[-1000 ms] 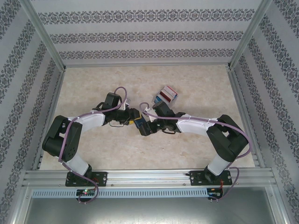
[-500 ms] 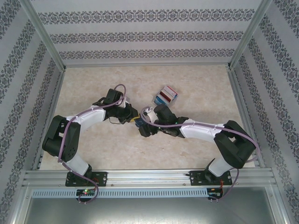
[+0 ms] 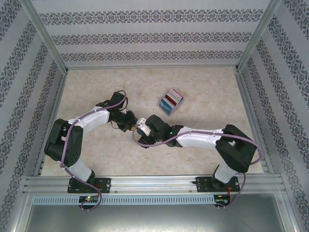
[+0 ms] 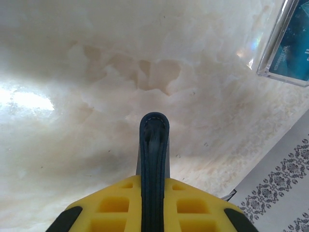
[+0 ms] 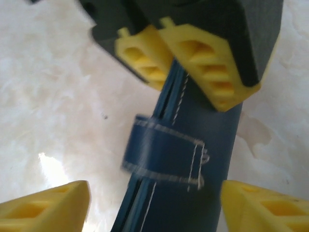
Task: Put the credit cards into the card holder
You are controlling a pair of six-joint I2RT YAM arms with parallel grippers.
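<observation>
The card holder (image 5: pixel 193 169) is a navy-blue folded wallet with pale stitching and a strap (image 5: pixel 164 154) across its edge. It hangs above the table at mid-table (image 3: pixel 138 126). My left gripper (image 4: pixel 154 181) is shut on the card holder's edge (image 4: pixel 154 145), and its yellow fingers (image 5: pixel 193 53) pinch the holder's far end in the right wrist view. My right gripper (image 5: pixel 154 212) is open, one yellow fingertip (image 5: pixel 43 208) on each side of the holder. The credit cards (image 3: pixel 170 100), in red, blue and white, stand in a pale rack behind the grippers.
The clear rack (image 4: pixel 270 58) with a blue card shows at the upper right of the left wrist view. Patterned walls and metal posts (image 3: pixel 48 43) enclose the marble-look table (image 3: pixel 96 87). Both arms meet near the table's centre.
My left gripper has closed onto the card holder. Both grippers have shifted left and slightly toward the near edge, the right arm stretching further left. The right gripper stays open.
</observation>
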